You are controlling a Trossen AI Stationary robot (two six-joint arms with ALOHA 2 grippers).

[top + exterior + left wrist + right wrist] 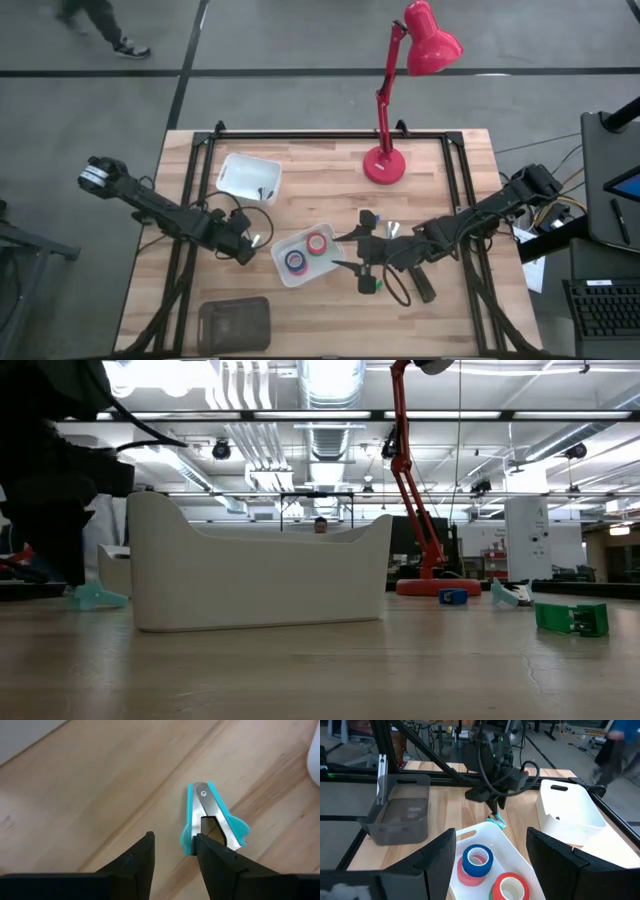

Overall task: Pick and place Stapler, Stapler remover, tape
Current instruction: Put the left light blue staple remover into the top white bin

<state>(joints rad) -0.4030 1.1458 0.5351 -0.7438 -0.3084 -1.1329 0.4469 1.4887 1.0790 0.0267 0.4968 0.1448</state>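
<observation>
A teal staple remover (212, 817) with metal jaws lies flat on the wood just left of the middle white bin (283, 272); it also shows in the low view (95, 597). My left gripper (175, 845) is open and low over the table, with one finger (212, 857) at the remover's side and the other over bare wood. The bin holds a blue tape roll (477, 859) on a pink one and a red roll (509, 887). My right gripper (492, 857) is part open and empty above the bin's right end (345, 255). I cannot make out the stapler for sure. My left gripper has one finger (202, 845) right against the long side of the staple remover (189, 842), coming slanting down from the table's left. I cannot tell whether it touches. The remover lies outside the gap between the fingers, flat on the table.
A second white bin (248, 177) stands at the far left and a grey bin (235, 325) at the near edge. A red desk lamp (384, 165) stands at the back. A green thing (372, 287), a blue thing (370, 218) and another teal remover (392, 230) lie near my right arm.
</observation>
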